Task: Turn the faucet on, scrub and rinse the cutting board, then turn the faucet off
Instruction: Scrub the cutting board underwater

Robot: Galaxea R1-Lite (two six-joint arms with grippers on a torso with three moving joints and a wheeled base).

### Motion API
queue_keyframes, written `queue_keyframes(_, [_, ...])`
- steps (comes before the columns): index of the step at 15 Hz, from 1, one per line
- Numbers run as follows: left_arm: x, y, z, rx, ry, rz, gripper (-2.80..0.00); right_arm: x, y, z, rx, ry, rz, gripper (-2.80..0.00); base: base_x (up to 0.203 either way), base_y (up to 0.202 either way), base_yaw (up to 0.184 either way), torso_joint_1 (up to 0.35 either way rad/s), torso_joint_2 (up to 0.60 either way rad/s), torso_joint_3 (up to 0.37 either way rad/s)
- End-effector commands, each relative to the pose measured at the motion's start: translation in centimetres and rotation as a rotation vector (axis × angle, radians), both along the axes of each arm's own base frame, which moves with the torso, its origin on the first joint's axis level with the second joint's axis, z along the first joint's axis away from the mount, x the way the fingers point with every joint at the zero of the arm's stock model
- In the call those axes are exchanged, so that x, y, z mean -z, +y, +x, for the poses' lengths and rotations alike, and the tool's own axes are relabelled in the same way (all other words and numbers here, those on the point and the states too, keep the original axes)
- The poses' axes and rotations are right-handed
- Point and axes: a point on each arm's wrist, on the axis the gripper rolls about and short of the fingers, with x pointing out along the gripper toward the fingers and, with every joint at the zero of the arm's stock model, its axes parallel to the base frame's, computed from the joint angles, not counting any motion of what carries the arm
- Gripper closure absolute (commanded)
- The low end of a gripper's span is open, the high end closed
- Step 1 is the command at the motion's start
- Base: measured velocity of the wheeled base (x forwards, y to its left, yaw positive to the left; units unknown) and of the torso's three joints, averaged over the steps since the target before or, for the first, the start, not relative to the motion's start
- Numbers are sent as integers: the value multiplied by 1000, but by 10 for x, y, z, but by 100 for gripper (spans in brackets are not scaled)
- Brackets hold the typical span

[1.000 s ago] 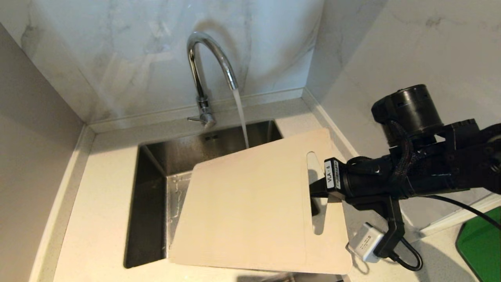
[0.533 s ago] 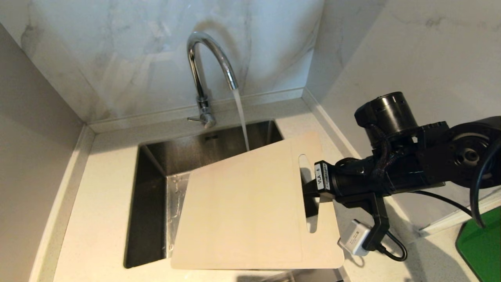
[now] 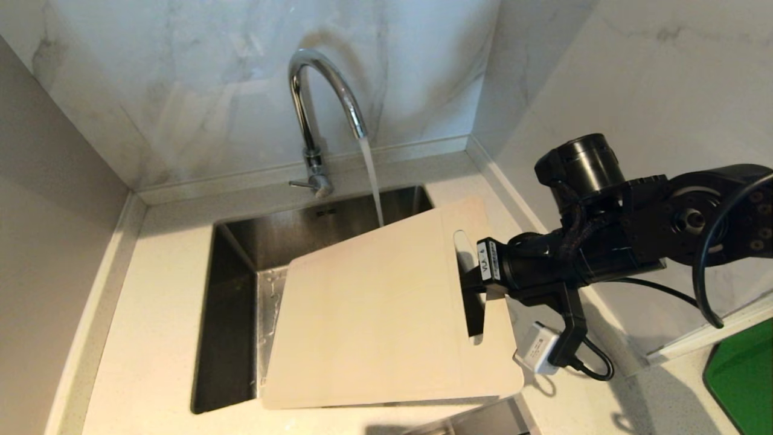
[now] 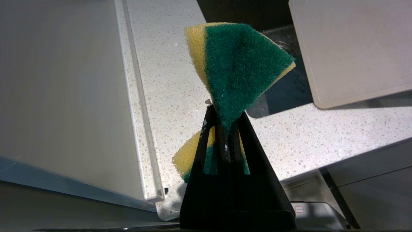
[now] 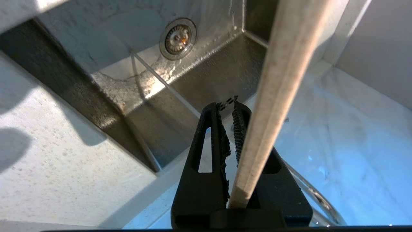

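Note:
The chrome faucet point(image 3: 314, 109) is running, and its water stream point(image 3: 371, 181) drops to the far edge of the cutting board point(image 3: 374, 308). The cream board hangs tilted over the sink. My right gripper point(image 3: 474, 281) is shut on the board's slotted end from the right. In the right wrist view the board's edge point(image 5: 280, 80) runs up between the fingers of the right gripper point(image 5: 228, 106). My left gripper point(image 4: 222, 112) is out of the head view, shut on a green-and-yellow sponge point(image 4: 238, 64) above the counter, with a corner of the board point(image 4: 347, 48) beyond it.
The steel sink point(image 3: 232, 314) lies below the board, its drain point(image 5: 177, 38) wet. Marble walls stand close behind the faucet and beside my right arm. A bright green flat object point(image 3: 743, 374) lies on the counter at the far right.
My right arm has carried the board leftward and rolled it, so its slotted end now tips up less steeply. The water keeps running.

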Motion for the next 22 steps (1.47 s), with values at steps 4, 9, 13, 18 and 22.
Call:
queue_keyframes(4, [1, 0, 0, 0, 0, 0, 0, -1, 1, 9, -8, -12, -2, 0, 0, 0, 0, 0, 0, 0])
queue_keyframes(9, [1, 0, 0, 0, 0, -1, 0, -9, 6, 21, -23, -18, 15, 0, 0, 0, 0, 0, 0, 0])
queue_keyframes(13, [1, 0, 0, 0, 0, 0, 0, -10, 7, 23, -25, -8, 14, 0, 0, 0, 0, 0, 0, 0])
queue_keyframes(18, [1, 0, 0, 0, 1, -1, 0, -18, 13, 42, -30, -51, 33, 0, 0, 0, 0, 0, 0, 0])
queue_keyframes(22, [1, 0, 0, 0, 2, 0, 0, -14, 14, 52, -22, -48, 32, 0, 0, 0, 0, 0, 0, 0])
